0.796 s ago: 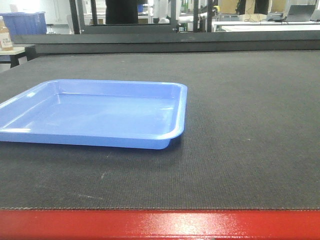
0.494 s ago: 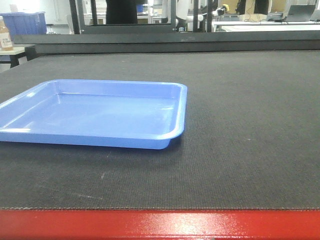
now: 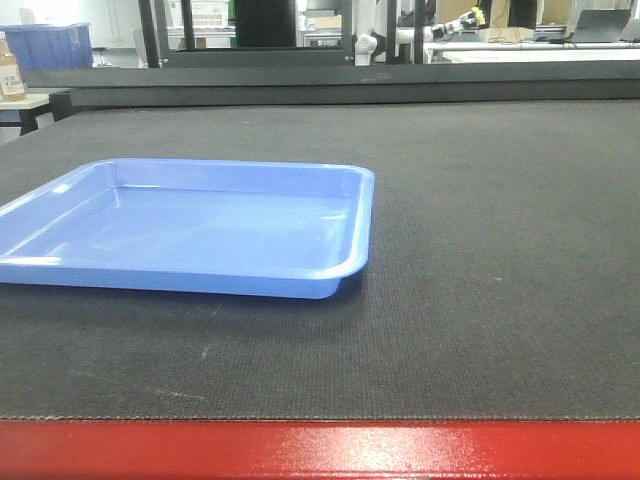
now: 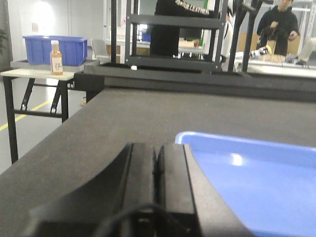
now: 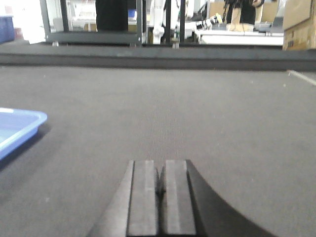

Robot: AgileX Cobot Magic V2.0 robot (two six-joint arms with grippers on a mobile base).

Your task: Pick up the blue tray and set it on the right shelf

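Left gripper [image 4: 157, 150]: jaws clenched together, nothing held between them, set low over the mat [image 4: 123, 118]. The tray [image 4: 256, 182] lies flat on the mat immediately to this gripper's right and slightly ahead. Its near corner is beside the right finger, but they do not touch.

Right gripper [image 5: 159, 168]: jaws likewise pressed together, holding nothing, low over the mat. The tray's corner lies ahead and well to its left, apart from it.

White lettering on a black shirt [image 4: 168, 10] is too blurred to read.
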